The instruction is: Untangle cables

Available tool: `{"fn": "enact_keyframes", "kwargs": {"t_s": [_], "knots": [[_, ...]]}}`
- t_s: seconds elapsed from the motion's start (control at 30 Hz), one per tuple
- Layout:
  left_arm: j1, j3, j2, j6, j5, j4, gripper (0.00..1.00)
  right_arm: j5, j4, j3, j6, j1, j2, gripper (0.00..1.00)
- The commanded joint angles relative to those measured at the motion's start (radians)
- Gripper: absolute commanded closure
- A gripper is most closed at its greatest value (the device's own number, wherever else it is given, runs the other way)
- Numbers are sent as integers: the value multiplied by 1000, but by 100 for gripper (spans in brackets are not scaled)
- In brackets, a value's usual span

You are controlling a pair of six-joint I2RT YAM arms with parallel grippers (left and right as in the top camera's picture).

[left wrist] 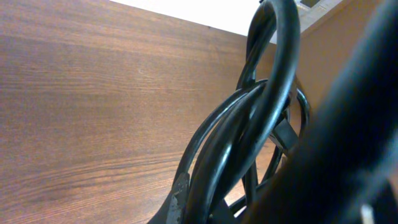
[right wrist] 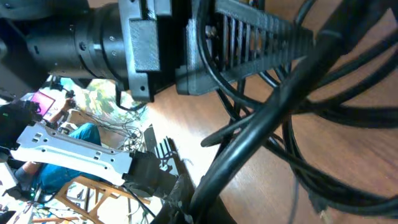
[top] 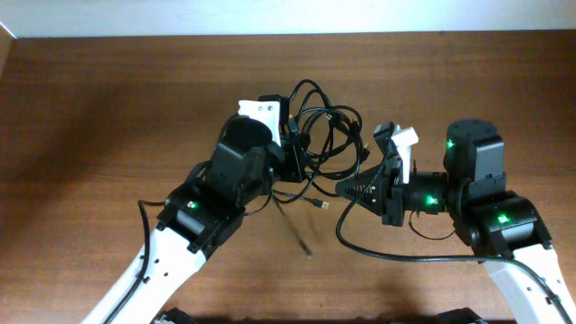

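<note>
Since the thin black rubbery cables point(top: 326, 135) are one knotted clump right between both sets of fingertips, basically all the untangling's yet to do. Right gripper point(top: 353, 187) looks pinched onto a strand; left gripper point(top: 294, 148) is buried in loops, can't tell.

Blk cables point(top: 331, 135), brown wood-grain table point(top: 90, 117)

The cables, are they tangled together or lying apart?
Tangled. The overhead view shows the cables as one bunch of overlapping, interlocked loops, and the left wrist view shows several of them pressed together.
</note>
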Motion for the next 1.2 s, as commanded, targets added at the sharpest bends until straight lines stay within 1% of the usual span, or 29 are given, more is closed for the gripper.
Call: {"fn": "enact_keyframes", "kwargs": {"t_s": [0.0, 0.03, 0.07, 0.1, 0.13, 0.17, 0.23, 0.3, 0.4, 0.47, 0.57, 0.67, 0.73, 0.8, 0.87, 0.9, 1.0, 1.17], "knots": [[-1, 17, -37, 21, -117, 16, 100, 144, -98, 2, 3, -6, -21, 95], [-1, 17, -56, 59, -119, 20, 100, 242, -142, 2, 46, -6, -21, 79], [-1, 17, -76, 86, -118, 20, 100, 298, -159, 2, 79, -5, -21, 69], [-1, 17, -103, 116, -118, 16, 100, 370, -167, 2, 136, -5, -21, 54], [-1, 17, -118, 135, -117, 14, 100, 391, -166, 2, 160, -6, -21, 49], [-2, 17, -130, 147, -115, 12, 100, 410, -164, 2, 184, -5, -21, 46], [-1, 17, -148, 148, -115, 5, 100, 412, -161, 3, 187, -5, -21, 41], [-1, 17, -147, 148, -114, -13, 100, 404, -138, 3, 185, -5, -21, 33], [-2, 17, -147, 167, -114, -32, 100, 327, -45, 3, 185, -5, -21, 30], [-2, 17, -147, 167, -102, -47, 100, 320, 6, 3, 185, -5, -21, 30], [-2, 17, -147, 167, 29, -36, 100, 386, 11, 3, 186, -5, -10, 27], [-4, 17, -148, 166, 111, -33, 100, 387, 11, 3, 185, -6, 24, 26], [-4, 17, -148, 166, 158, -32, 100, 430, 3, 3, 185, -6, 54, 26], [-3, 17, -149, 171, 154, -35, 100, 525, -45, 3, 185, -6, 84, 26], [-2, 17, -154, 171, 142, -15, 100, 571, -100, 3, 185, -6, 102, 26], [5, 17, -162, 170, 104, -10, 100, 605, -136, 3, 185, -6, 105, 26], [18, 17, -184, 170, 41, -10, 100, 606, -159, 3, 182, -6, 105, 26], [18, 17, -188, 170, 42, -10, 100, 586, -159, 3, 182, -6, 104, 26]]}}
